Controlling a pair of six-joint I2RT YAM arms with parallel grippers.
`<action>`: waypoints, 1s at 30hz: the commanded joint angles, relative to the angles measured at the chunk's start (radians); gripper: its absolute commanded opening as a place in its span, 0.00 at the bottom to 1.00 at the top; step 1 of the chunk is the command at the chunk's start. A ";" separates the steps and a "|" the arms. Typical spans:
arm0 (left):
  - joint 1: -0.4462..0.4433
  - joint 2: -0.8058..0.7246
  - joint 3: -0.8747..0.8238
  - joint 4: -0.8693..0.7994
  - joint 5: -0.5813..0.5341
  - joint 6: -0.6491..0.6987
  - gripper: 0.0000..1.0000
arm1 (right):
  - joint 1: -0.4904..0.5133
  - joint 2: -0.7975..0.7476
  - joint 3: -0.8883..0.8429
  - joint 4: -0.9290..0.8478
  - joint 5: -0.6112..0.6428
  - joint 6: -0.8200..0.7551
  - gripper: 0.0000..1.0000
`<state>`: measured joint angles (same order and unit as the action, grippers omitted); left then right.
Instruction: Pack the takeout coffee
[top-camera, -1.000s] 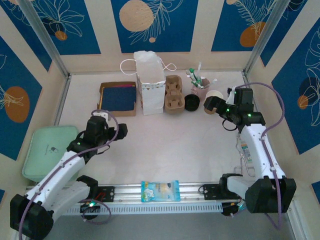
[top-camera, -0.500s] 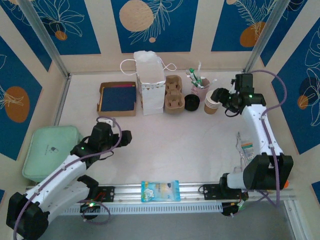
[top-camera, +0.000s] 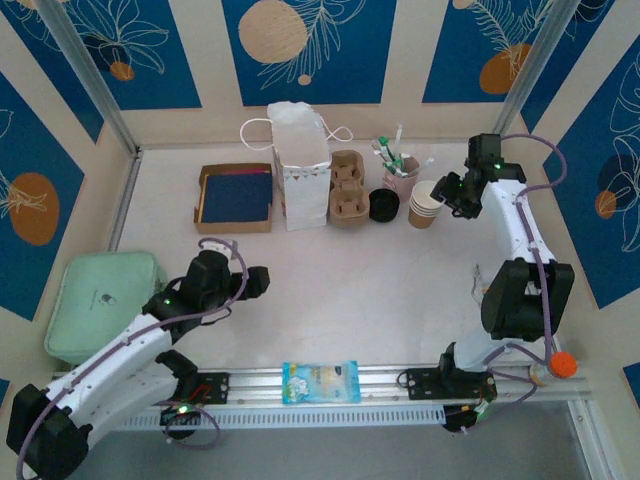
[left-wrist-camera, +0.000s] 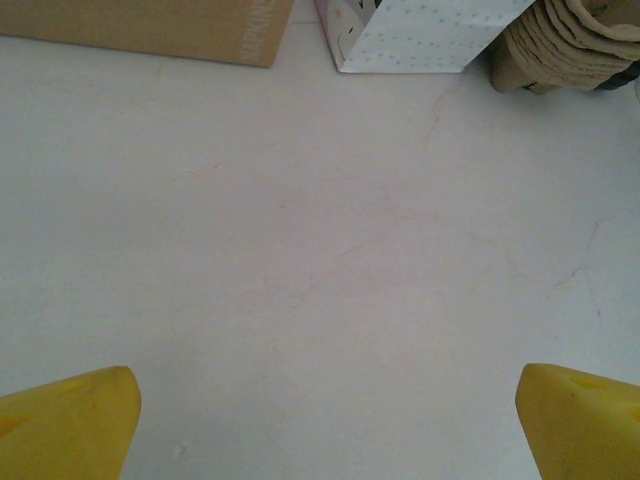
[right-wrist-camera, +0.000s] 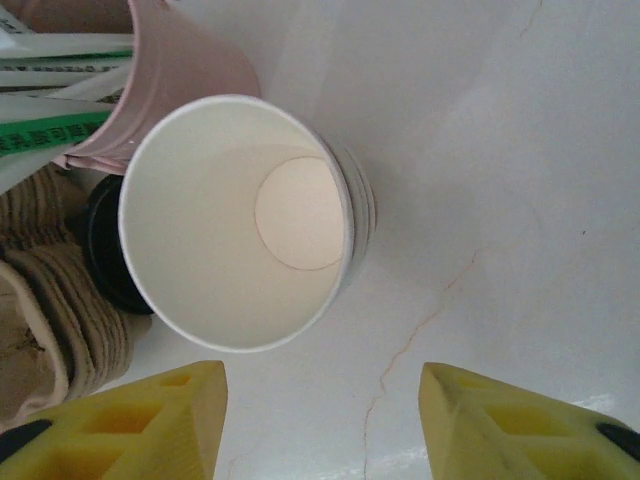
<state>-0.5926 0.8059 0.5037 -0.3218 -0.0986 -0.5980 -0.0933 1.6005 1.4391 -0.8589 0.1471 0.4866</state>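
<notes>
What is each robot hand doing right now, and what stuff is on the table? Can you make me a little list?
left gripper: open, above bare table, holding nothing
right gripper: open, close to the stack of brown cups, not touching it
stack of brown cups: upright, next to the pink cup of stirrers
white paper bag: upright at the back, cardboard cup carrier beside it
black lid: between the carrier and the cups

I see the table (right-wrist-camera: 520, 150) as a smooth, matt white surface with thin veins like stone, the stack of cups (right-wrist-camera: 240, 220) as smooth white paper inside, the cup carrier (right-wrist-camera: 40, 290) as rough brownish pulp, and the right gripper (right-wrist-camera: 320, 425) with fingers of matt yellow plastic.
</notes>
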 joint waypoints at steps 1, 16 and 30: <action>-0.015 -0.013 -0.008 0.004 -0.028 -0.008 0.96 | -0.002 0.024 0.039 -0.023 0.001 0.008 0.51; -0.028 -0.003 0.003 0.025 -0.016 -0.008 0.96 | 0.015 0.039 0.046 -0.012 0.042 0.043 0.42; -0.030 0.058 0.107 -0.070 0.008 -0.007 0.96 | 0.014 -0.039 -0.050 0.012 0.114 0.087 0.42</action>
<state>-0.6121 0.8562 0.5606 -0.3531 -0.1089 -0.6044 -0.0811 1.6058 1.4109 -0.8490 0.2382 0.5510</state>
